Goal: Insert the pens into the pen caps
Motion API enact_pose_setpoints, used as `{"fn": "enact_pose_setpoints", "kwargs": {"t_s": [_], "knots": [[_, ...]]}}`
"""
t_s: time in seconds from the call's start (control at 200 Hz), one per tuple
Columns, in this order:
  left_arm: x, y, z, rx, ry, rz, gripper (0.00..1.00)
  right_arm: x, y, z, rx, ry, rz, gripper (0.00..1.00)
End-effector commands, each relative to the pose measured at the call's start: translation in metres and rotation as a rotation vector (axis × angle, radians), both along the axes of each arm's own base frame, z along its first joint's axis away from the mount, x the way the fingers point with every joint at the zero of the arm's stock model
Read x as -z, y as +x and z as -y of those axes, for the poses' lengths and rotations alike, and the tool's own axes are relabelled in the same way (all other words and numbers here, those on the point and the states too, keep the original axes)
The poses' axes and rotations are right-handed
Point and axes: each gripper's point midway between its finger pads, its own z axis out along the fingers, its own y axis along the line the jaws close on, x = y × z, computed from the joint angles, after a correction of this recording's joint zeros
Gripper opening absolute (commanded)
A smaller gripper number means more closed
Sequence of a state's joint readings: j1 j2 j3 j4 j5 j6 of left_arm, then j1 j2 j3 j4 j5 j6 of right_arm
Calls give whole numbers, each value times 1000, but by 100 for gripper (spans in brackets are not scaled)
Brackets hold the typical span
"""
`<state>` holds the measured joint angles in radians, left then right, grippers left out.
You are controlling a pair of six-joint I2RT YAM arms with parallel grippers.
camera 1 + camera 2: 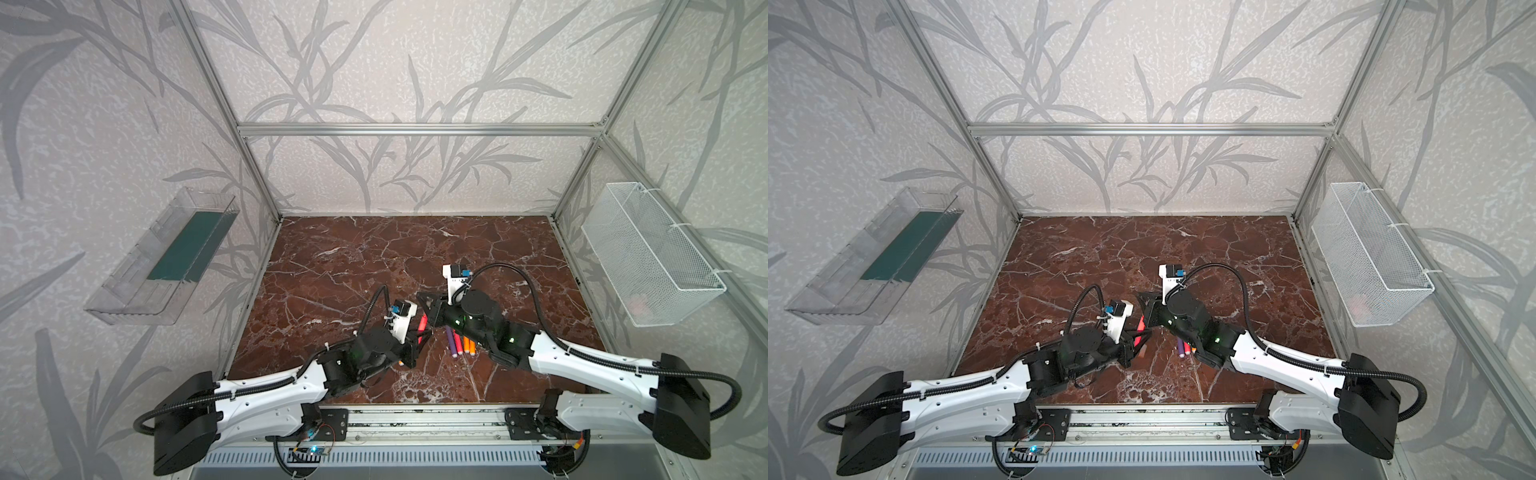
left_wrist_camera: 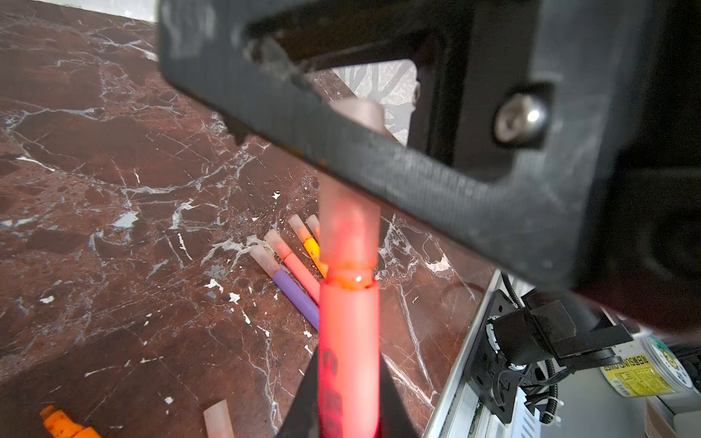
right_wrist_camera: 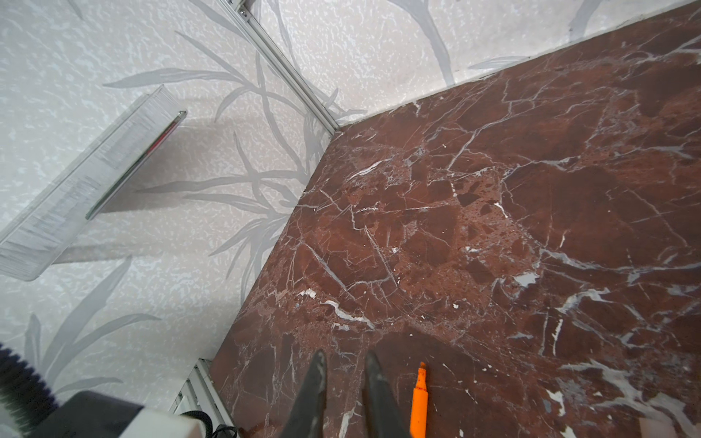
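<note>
Seating the pen cap (image 2: 349, 223) on the pink-red pen (image 2: 349, 326) looks to be the step in hand; the left hand (image 2: 349, 377) is pinching that pen by its barrel, lifted off the surface (image 2: 113, 189) just on the left arm's side of the purple pen (image 2: 294, 295), and the cap already sleeves the tip; the right hand (image 3: 346, 366) is open near the cap, with nothing between its fingers; a narrow red collar shows between cap rim and barrel, so I judge the cap not fully home; doing this well means pushing straight along the pen's axis, both hands closing toward each other without twisting, since a sideways load could cock the cap or make the barrel slip in the left hand's grip; the capped pink pen (image 2: 299, 271) and capped orange pen (image 2: 313, 250), just beside the purple pen, show the finish to aim for, rim flush to barrel; farther from the purple pen, on the left arm's side, a loose cap (image 2: 219, 419) and an uncapped orange pen (image 2: 64, 424) lie on the surface.
</note>
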<state>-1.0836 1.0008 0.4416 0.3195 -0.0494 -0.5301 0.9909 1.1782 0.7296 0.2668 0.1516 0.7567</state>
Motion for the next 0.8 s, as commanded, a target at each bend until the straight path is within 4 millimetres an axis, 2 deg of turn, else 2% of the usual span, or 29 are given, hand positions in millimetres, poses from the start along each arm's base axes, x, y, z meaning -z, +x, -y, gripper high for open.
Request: {"fn": "enact_pose_setpoints", "kwargs": {"t_s": [0.0, 0.265, 0.445, 0.465, 0.8], "knots": [[-40, 11, -2, -38, -62, 79, 0, 13, -17, 2, -85, -55, 3, 0], [-60, 20, 1, 10, -130, 84, 0, 17, -42, 1, -212, -24, 81, 0], [-70, 28, -3, -15, -108, 119, 0, 27, -45, 0, -217, -65, 61, 0], [-70, 30, -5, -27, -102, 124, 0, 29, -54, -5, -238, -69, 54, 0], [-67, 60, -26, -218, 17, 202, 0, 60, -68, -13, -108, -168, -73, 0]]}}
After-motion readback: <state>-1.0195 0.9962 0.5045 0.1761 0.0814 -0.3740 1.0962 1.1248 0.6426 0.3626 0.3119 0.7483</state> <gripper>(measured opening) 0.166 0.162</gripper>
